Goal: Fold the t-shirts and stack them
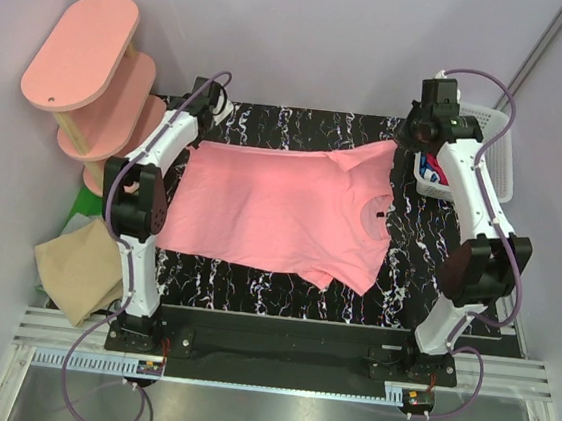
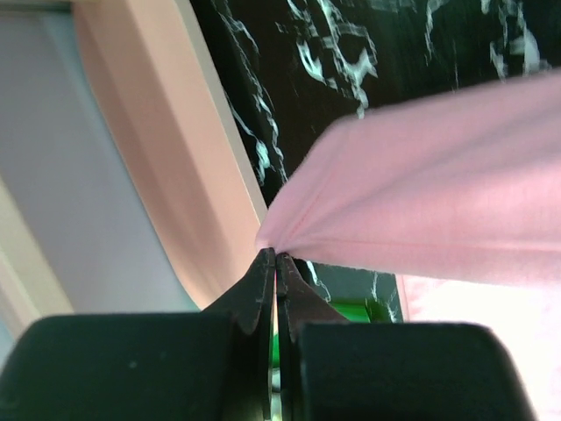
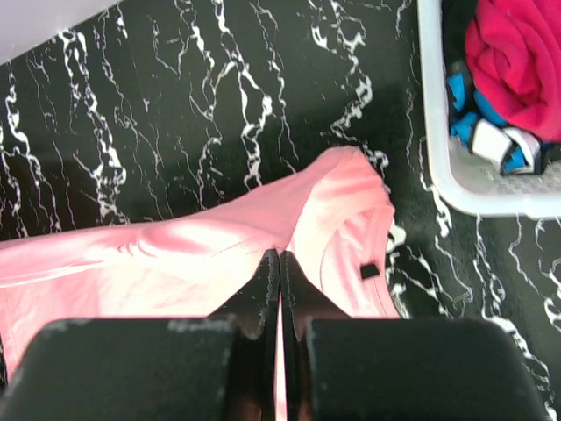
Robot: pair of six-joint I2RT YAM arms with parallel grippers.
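The salmon-pink t-shirt (image 1: 281,211) lies spread across the black marbled table, neck toward the right. My left gripper (image 1: 202,120) is shut on its far-left corner (image 2: 289,232) and holds it up off the table. My right gripper (image 1: 409,136) is shut on the shirt's far-right edge by the sleeve (image 3: 263,254). The shirt's far edge hangs taut between both grippers. The tan-beige t-shirt (image 1: 79,265) lies folded off the table's left side. The magenta-red t-shirt (image 3: 517,57) is bunched inside the white basket (image 3: 491,189).
Pink oval shelf boards (image 1: 87,49) stand at the far left, close to my left gripper (image 2: 273,254). The white lattice basket (image 1: 488,152) stands at the far right beside my right arm, with blue and white cloth in it.
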